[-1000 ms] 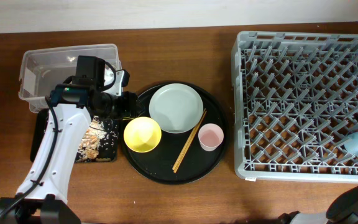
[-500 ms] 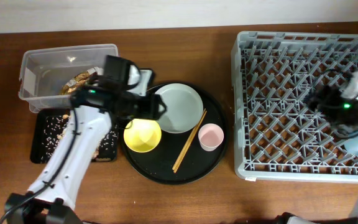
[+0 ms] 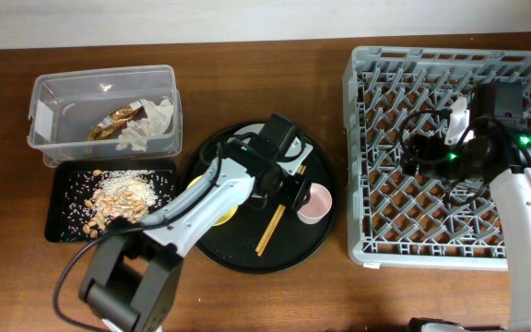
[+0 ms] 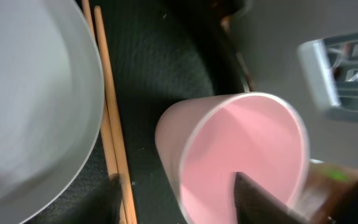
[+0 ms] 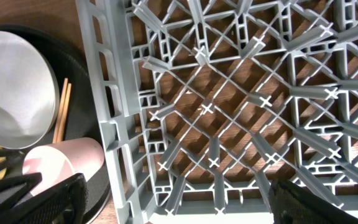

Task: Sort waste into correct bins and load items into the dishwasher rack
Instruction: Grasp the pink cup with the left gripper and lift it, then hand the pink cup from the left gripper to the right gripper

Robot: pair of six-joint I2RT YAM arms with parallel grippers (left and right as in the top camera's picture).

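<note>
At four o'clock on the round black tray (image 3: pixel 289 249) stands the pink cup (image 3: pixel 313 202), chopsticks (image 4: pixel 104 112) at its nine. My left hand (image 4: pixel 185 202) straddles its wall, part-open, gripping nothing; a skewed pinch could tip it. Right hand (image 3: pixel 416 155): wide, empty.

Overhead: bright, even light from above; soft short shadows on the tabletop (image 3: pixel 275 83), small glare spot in the clear tub (image 3: pixel 37 120). Left wrist: pink cup (image 4: pixel 229 143) and plate (image 4: pixel 30 93) close, fairly sharp. Right wrist: rack (image 5: pixel 107 93) sharp, fingers (image 5: pixel 36 199) dark, defocused.
</note>
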